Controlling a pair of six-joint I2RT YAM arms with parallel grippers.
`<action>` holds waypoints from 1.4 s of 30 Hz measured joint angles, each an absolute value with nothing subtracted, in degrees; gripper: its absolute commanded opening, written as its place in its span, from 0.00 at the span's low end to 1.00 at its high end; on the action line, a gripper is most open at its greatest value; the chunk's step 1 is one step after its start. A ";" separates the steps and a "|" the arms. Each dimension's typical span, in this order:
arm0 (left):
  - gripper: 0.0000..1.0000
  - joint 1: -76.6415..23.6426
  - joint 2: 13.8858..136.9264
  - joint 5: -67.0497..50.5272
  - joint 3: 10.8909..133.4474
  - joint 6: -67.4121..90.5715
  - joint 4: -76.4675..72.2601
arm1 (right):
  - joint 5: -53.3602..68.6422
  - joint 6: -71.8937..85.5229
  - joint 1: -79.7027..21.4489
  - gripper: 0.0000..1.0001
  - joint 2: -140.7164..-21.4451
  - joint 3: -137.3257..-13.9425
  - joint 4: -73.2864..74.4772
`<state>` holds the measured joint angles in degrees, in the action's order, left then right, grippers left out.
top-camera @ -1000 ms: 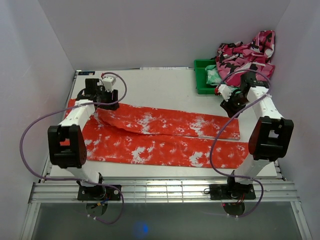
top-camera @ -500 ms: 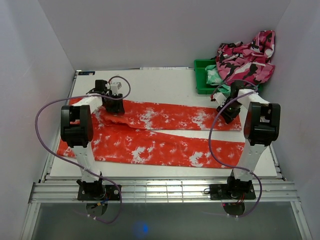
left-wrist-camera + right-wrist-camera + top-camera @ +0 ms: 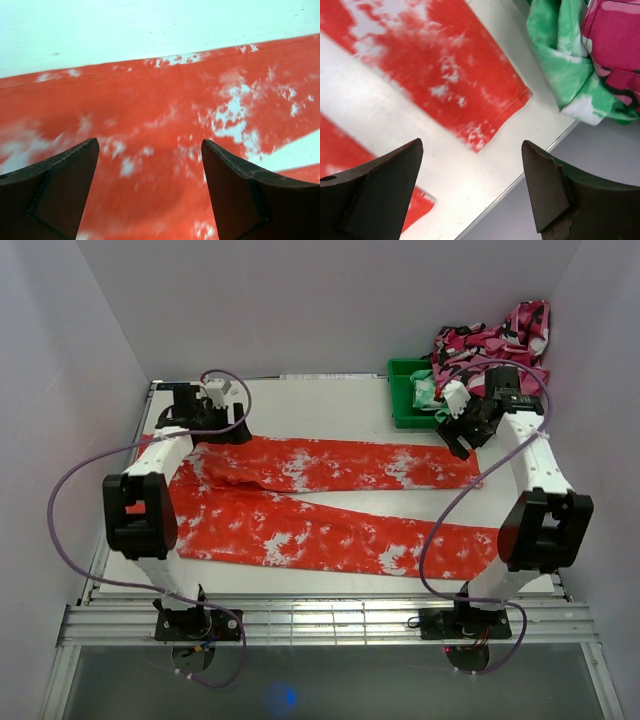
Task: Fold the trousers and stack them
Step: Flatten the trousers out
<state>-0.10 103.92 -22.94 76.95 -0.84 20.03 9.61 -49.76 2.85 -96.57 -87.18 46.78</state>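
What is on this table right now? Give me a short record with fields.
trousers: spread flat, unfolded, legs parted at the right ends
left tool: open, over the far leg, empty
right tool: open, near the far leg's hem, empty
green bin: far right corner
mint-green garment: in the bin
camouflage garment: heaped at the bin's right edge

Bright, even, diffuse light fills the white enclosure. The bench (image 3: 330, 415) carries only faint, soft-edged shadows and no hard glare. The top view is sharp throughout, apart from a small bluish reflection (image 3: 285, 700) low in the frame. In the left wrist view the trousers (image 3: 165, 115) blur toward the lower edge, and the left end effector (image 3: 150, 145) reads dark and underlit. The right wrist view is crisper, slightly soft at upper left.
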 measured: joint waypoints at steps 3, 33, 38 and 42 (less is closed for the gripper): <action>0.93 2.57 91.85 -22.48 72.71 -4.38 23.59 | 11.57 -51.59 2.59 0.78 -87.26 -82.24 50.85; 0.77 40.91 75.79 -14.11 41.21 -48.40 52.58 | 6.11 -55.24 2.70 0.63 -84.14 -46.83 50.19; 0.84 42.22 77.43 -20.60 55.27 -51.11 60.82 | 11.49 -54.19 2.96 0.63 -84.86 -60.18 50.35; 0.83 39.79 79.53 -26.70 66.04 -47.79 59.81 | 16.64 -49.58 1.87 0.60 -90.02 -72.60 45.82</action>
<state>39.79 79.53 -26.70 66.04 -47.79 59.81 16.64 -49.58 1.87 -90.02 -72.60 45.82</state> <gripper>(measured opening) 0.834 0.611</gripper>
